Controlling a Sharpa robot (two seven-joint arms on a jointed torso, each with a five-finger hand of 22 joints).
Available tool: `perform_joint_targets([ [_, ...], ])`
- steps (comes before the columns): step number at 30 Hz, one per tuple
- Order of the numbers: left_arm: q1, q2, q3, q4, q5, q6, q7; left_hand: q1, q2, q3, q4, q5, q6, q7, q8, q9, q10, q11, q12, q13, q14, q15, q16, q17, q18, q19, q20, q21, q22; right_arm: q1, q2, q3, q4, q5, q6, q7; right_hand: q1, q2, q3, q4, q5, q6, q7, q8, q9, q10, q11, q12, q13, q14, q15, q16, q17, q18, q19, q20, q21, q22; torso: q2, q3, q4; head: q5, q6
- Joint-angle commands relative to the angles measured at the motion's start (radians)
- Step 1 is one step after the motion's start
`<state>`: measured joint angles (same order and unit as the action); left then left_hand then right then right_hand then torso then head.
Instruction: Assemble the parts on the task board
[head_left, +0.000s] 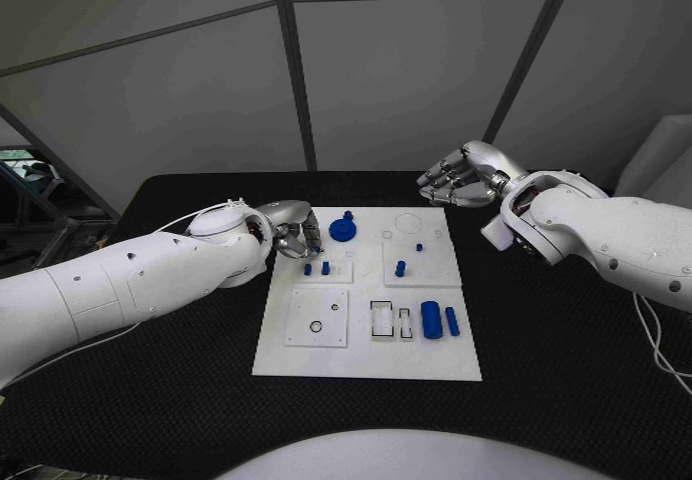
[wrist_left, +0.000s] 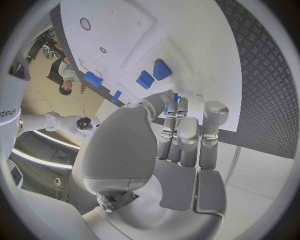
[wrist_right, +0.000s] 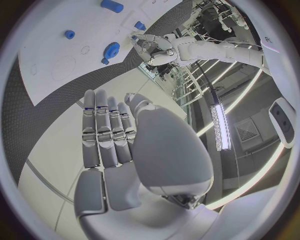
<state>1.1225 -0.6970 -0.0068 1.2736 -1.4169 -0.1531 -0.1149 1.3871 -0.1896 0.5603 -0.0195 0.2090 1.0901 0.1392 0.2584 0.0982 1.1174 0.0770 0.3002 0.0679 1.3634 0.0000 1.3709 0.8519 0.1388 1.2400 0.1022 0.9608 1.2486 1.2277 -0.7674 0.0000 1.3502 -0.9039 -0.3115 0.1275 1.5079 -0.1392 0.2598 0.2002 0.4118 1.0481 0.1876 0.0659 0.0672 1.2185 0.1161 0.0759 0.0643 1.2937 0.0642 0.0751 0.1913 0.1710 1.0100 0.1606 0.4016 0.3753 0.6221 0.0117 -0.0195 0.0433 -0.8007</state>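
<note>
On task board (head_left: 368, 355), cylinder (head_left: 431, 319) lengthwise

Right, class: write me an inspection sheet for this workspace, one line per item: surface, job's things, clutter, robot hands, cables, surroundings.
Surface: black table, textured mat.
Job's things: white task board at centre; blue parts lying on it, a round blue part near its far edge.
Clutter: nothing seen.
Robot hands: left robot hand over the board's far left corner, holding a small blue part; right robot hand raised beyond the board's far right corner, fingers together, holding nothing.
Cables: white cable under the right arm.
Surroundings: grey panelled wall.
</note>
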Motion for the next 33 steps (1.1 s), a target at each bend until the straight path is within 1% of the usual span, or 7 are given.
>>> perform_joint_targets([
  [1,0.001,0.002,0.001,0.002,0.015,-0.012,0.014,0.011,-0.003,0.007,-0.003,0.007,0.004,0.002,-0.005,0.002,0.008,0.002,-0.006,0.001,0.006,0.002,0.002,-0.006,-0.007,0.009,0.001,0.009,0.003,0.002,0.001,0.001,0.001,-0.002,-0.005,0.007,-0.011,-0.002,0.006,0.002,0.006,0.006,0.001,0.001,0.0,0.0,0.003,0.0,0.0,0.003,0.001,-0.004,-0.001,0.004,-0.007,0.002,0.006,0.001,0.0,0.0002,0.0001,0.0,0.001],
  [6,0.001,0.003,0.001,0.002,0.017,-0.011,0.016,0.01,-0.004,0.009,-0.004,0.01,0.003,0.004,-0.007,0.002,0.013,0.002,-0.01,0.002,0.006,0.003,0.002,-0.008,-0.007,0.011,0.001,0.012,0.006,0.002,0.001,0.001,0.001,-0.002,-0.004,0.007,-0.011,-0.002,0.006,0.002,0.006,0.006,0.001,0.001,0.0,0.0,0.003,0.0,0.0,0.003,0.001,-0.004,-0.001,0.004,-0.007,0.002,0.006,0.001,0.001,0.001,-0.0008,0.001,0.0],
  [9,0.001,0.004,0.001,0.002,0.018,-0.013,0.016,0.01,-0.003,0.01,-0.004,0.011,0.003,0.004,-0.007,0.002,0.015,0.002,-0.012,0.002,0.006,0.003,0.002,-0.008,-0.007,0.011,0.001,0.012,0.006,0.002,0.001,0.001,0.001,-0.002,-0.004,0.007,-0.011,-0.002,0.006,0.002,0.006,0.006,0.001,0.001,0.0,0.0,0.003,0.0,0.0,0.003,0.001,-0.004,-0.001,0.004,-0.007,0.002,0.006,0.001,0.001,0.0004,-0.0012,0.0,0.0],
  [11,0.001,0.005,0.001,0.001,0.018,-0.014,0.016,0.009,-0.004,0.014,-0.006,0.012,0.005,0.004,-0.01,0.003,0.023,0.003,-0.025,0.003,-0.022,0.002,-0.03,-0.092,-0.008,0.012,0.0,0.014,0.01,0.002,0.001,0.001,0.001,-0.002,-0.004,0.007,-0.011,-0.002,0.006,0.002,0.006,0.006,0.001,0.001,0.0,0.0,0.003,0.0,0.0,0.003,0.001,-0.004,-0.001,0.004,-0.007,0.002,0.006,0.001,0.0,0.0002,-0.0005,0.0,0.0],
  [12,0.001,0.005,0.001,0.002,0.019,-0.015,0.017,0.008,-0.004,0.016,-0.007,0.012,0.005,0.005,-0.011,0.004,0.026,0.002,-0.029,0.003,-0.028,0.002,-0.038,-0.109,-0.008,0.012,0.0,0.015,0.011,0.002,0.001,0.001,0.002,-0.002,-0.004,0.007,-0.011,-0.002,0.006,0.002,0.006,0.006,0.001,0.001,0.0,0.0,0.003,0.0,0.0,0.003,0.001,-0.004,-0.001,0.004,-0.007,0.002,0.006,0.001,0.0,0.0004,-0.0005,0.0,0.0],
  [33,0.001,0.005,0.001,0.005,0.049,-0.034,0.025,0.014,-0.001,0.029,-0.021,0.019,0.01,0.006,-0.015,0.011,0.069,-0.002,-0.067,0.009,-0.018,-0.003,-0.06,-0.141,-0.015,0.036,-0.005,0.052,0.037,0.002,0.001,0.001,0.001,-0.002,-0.005,0.007,-0.011,-0.002,0.006,0.002,0.006,0.006,0.001,0.001,0.0,0.0,0.003,0.0,0.0,0.003,0.001,-0.004,-0.001,0.004,-0.007,0.002,0.006,0.001,0.0,0.0003,-0.0001,0.0,0.002],
])
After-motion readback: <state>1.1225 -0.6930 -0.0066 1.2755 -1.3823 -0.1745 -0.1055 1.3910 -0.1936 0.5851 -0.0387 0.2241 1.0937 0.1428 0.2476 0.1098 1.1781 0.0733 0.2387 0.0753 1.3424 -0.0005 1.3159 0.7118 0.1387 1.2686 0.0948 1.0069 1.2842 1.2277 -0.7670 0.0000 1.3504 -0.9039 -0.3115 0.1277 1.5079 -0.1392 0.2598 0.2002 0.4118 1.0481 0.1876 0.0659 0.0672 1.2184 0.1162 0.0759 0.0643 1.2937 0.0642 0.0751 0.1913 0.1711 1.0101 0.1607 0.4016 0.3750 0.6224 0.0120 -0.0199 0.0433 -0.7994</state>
